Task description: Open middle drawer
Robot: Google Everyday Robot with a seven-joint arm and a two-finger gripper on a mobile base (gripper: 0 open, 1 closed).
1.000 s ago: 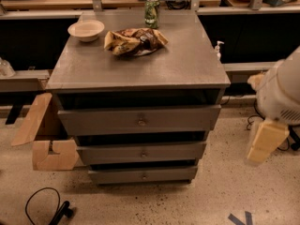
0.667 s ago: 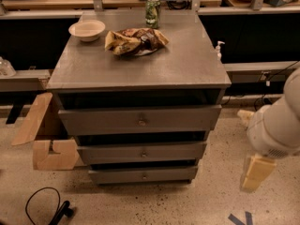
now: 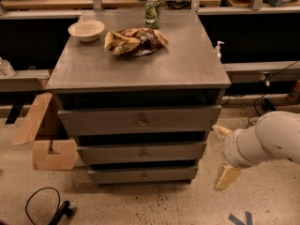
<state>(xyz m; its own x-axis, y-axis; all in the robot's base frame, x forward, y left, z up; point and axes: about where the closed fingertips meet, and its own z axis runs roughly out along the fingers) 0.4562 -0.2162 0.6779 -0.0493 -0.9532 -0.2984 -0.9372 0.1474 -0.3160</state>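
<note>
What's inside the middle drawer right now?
Nothing shows: the middle drawer is shut, and its front hides the inside. Only its brass knob is visible. The end effector hangs open beside the drawer, not touching it.

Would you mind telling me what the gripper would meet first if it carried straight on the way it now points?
That can't be told from here: the gripper is low at the right, but its depth is unclear, and so is what lies first in its way.

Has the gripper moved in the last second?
Yes. The gripper has moved mostly down, now beside the right end of the middle drawer.
</note>
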